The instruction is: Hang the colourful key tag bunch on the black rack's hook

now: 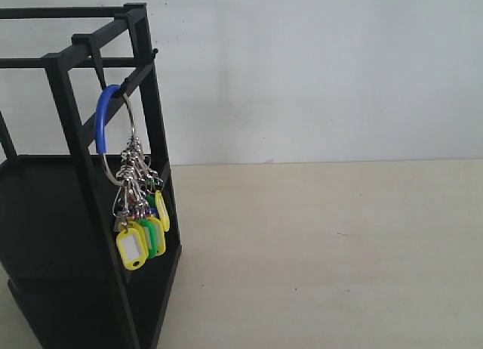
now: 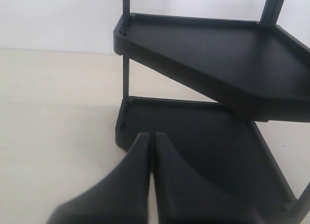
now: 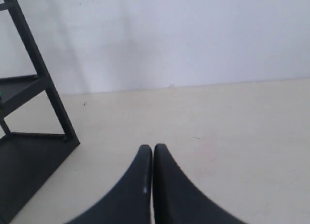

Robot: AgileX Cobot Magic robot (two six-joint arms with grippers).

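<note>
Tabletop [image 1: 339, 251]: tag bunch [image 1: 136, 184] hangs on rack [image 1: 74, 137], apart from closed left fingers [image 2: 138, 185], right fingers [image 3: 140, 185]

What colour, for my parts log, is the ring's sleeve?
Blue sleeve, best in the exterior view.

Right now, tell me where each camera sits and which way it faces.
Exterior: off the arms, facing the black rack with the colourful key tag bunch hanging on it, plus table and wall; no arm shows.
Left wrist: above the shut left gripper, facing two rack shelves.
Right wrist: above the shut right gripper, facing table, wall, rack edge.
Shared: all see the rack.
</note>
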